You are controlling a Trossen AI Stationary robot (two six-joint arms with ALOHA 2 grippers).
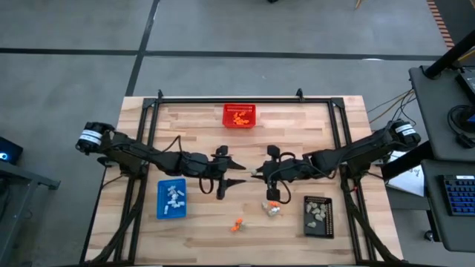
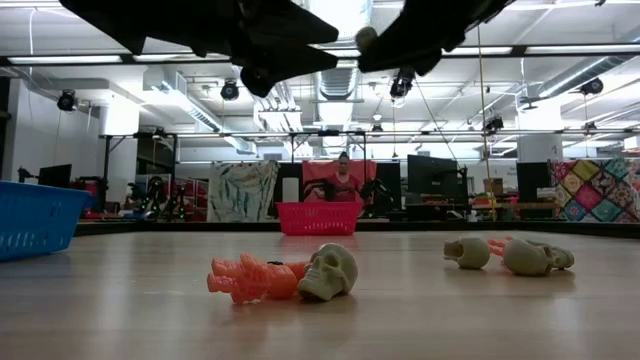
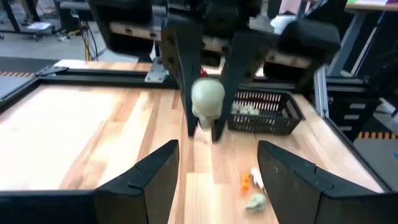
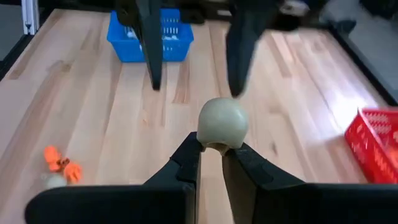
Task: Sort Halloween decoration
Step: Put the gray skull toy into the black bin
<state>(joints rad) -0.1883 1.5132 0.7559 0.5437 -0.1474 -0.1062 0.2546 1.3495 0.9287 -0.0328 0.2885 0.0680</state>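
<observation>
My right gripper [image 1: 259, 173] hovers over the middle of the table, shut on a pale grey-beige skull trinket [image 4: 222, 121]. The same skull [image 3: 207, 99] shows in the left wrist view. My left gripper [image 1: 239, 172] faces it from the table's left, open, its fingers [image 3: 155, 177] apart and a short way from the skull. Loose trinkets lie on the wood near the front edge: an orange one [image 1: 236, 226] beside a skull [image 2: 330, 272], and a small pile of orange and pale pieces [image 1: 272, 209]. My right gripper pinches the skull trinket between its two fingertips [image 4: 189, 152] by its narrow lower end [image 4: 219, 145]. The fingers lie level and point toward the table's left. The round crown sticks out beyond the tips, and the skull is lifted clear of the table.
A red mesh basket [image 1: 240, 116] with orange pieces stands at the far edge. A blue tray [image 1: 171, 199] with white pieces sits near left, and a black tray [image 1: 319, 215] with pale pieces near right. Bare wood lies between them. A person [image 2: 344, 175] is in the room beyond.
</observation>
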